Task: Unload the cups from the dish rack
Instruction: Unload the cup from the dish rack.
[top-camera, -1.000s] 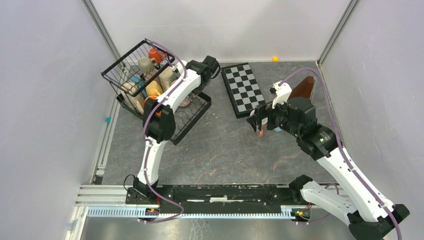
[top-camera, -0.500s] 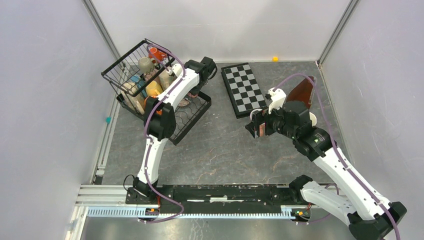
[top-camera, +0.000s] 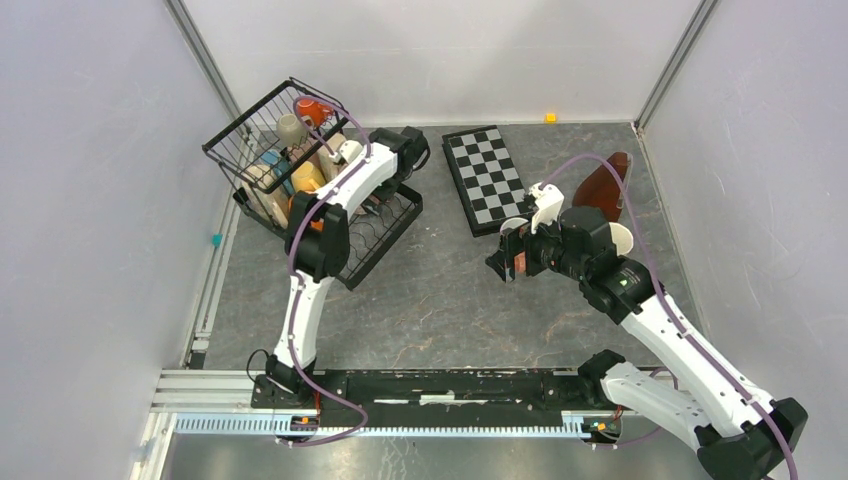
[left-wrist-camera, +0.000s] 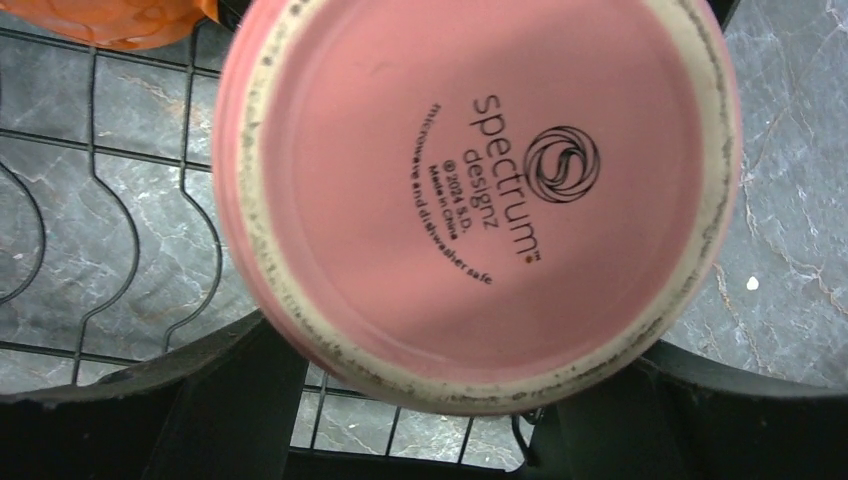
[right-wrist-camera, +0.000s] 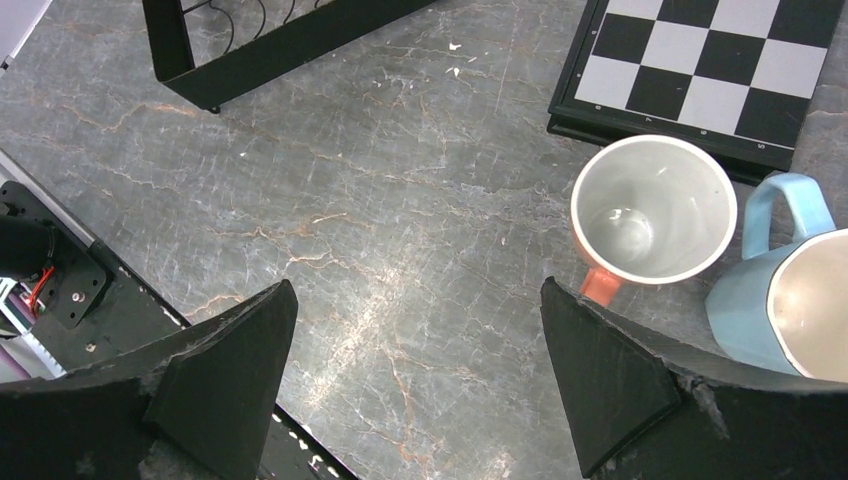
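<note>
Right gripper (right-wrist-camera: 415, 290) gapes wide — left gripper (left-wrist-camera: 425, 400) maybe gripping.

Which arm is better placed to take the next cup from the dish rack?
Left. The left gripper is at the dish rack, its fingers flanking an upside-down pink mug. The right gripper hangs open over bare table near the orange mug and light blue mug, away from the rack.

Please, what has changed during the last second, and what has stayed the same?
The right gripper, open and empty, drew away from the checkerboard, leftward and nearer the arm bases. The left gripper shifted slightly over the dish rack and straddles the upturned pink cup. No grip or release shows. Rack, checkerboard and the other cups stayed.
</note>
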